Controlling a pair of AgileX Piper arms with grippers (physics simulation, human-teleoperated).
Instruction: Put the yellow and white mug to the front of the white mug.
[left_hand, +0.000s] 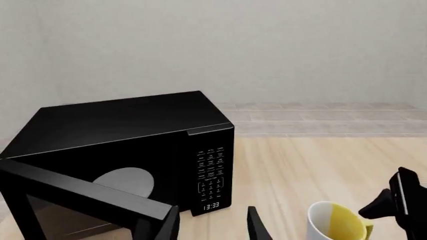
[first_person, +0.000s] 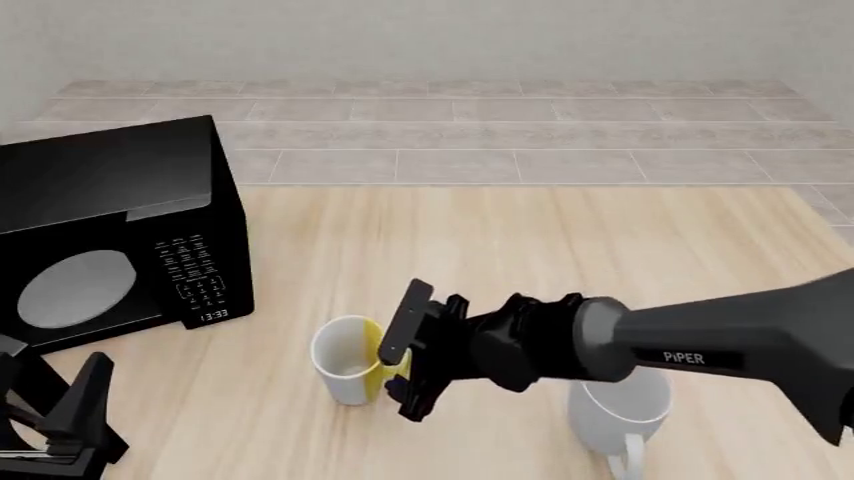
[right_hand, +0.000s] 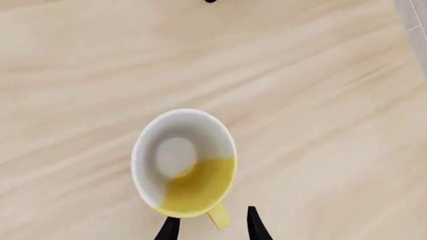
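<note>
The yellow and white mug (first_person: 344, 358) stands upright on the wooden table, seen from above in the right wrist view (right_hand: 183, 162) and low down in the left wrist view (left_hand: 335, 221). My right gripper (first_person: 396, 372) (right_hand: 212, 230) is open, its two fingers straddling the mug's yellow handle (right_hand: 219, 217) with a gap on each side. The white mug (first_person: 622, 408) stands to the right, partly covered by the right arm. Near the table's front left corner my left gripper (first_person: 64, 425) (left_hand: 212, 229) is open and holds nothing.
A black microwave (first_person: 120, 230) (left_hand: 127, 145) stands at the left with its door (left_hand: 80, 192) swung open toward my left gripper. The tabletop (first_person: 561, 250) runs back to a tiled floor. The right arm (first_person: 721, 345) crosses the table's right half.
</note>
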